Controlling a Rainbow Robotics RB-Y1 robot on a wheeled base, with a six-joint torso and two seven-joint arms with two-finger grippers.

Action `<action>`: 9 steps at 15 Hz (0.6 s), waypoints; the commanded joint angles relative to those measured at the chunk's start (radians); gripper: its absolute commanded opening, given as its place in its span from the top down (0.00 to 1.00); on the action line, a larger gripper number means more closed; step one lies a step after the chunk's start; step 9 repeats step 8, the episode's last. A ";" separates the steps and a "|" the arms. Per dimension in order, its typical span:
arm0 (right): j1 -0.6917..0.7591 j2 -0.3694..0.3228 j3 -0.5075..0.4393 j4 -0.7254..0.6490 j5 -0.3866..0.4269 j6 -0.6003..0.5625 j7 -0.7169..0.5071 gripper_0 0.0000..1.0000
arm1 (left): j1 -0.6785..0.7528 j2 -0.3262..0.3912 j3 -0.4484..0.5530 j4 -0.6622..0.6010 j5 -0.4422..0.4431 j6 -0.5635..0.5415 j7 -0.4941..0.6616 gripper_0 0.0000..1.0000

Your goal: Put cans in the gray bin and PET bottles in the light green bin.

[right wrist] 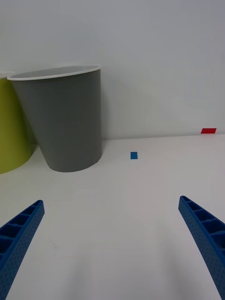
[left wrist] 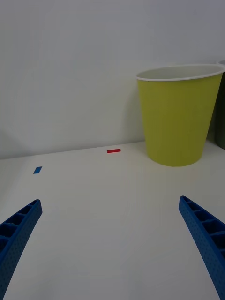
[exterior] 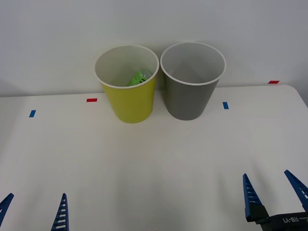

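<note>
Right gripper [right wrist: 112, 243] low over white tabletop [right wrist: 117, 225], jaws spread wide, nothing between. Gray bin [right wrist: 65, 122] upright near tabletop's far edge, by wall. Green bin [right wrist: 11, 126] just beside it, partly cut off. Blue tape mark [right wrist: 134, 155] near gray bin; red tape mark [right wrist: 208, 131] at far edge.

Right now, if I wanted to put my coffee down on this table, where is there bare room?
The table is bare between the two bins at the back and the robot's open hands, left hand and right hand, at the near edge. It is crowded only at the back, where the light green bin, holding a green bottle, stands close beside the gray bin.
</note>
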 commanded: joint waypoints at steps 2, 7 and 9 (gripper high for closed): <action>0.000 0.000 0.000 0.000 0.000 0.000 0.000 0.00 | 0.000 0.000 0.000 0.000 0.000 0.000 0.000 0.00; 0.000 0.000 0.000 0.000 0.000 0.000 0.000 0.00 | 0.000 0.000 0.000 0.000 0.000 0.000 0.000 0.00; 0.000 0.000 0.000 0.000 0.000 0.000 0.000 0.00 | 0.000 0.000 0.000 0.000 0.000 0.000 0.000 0.00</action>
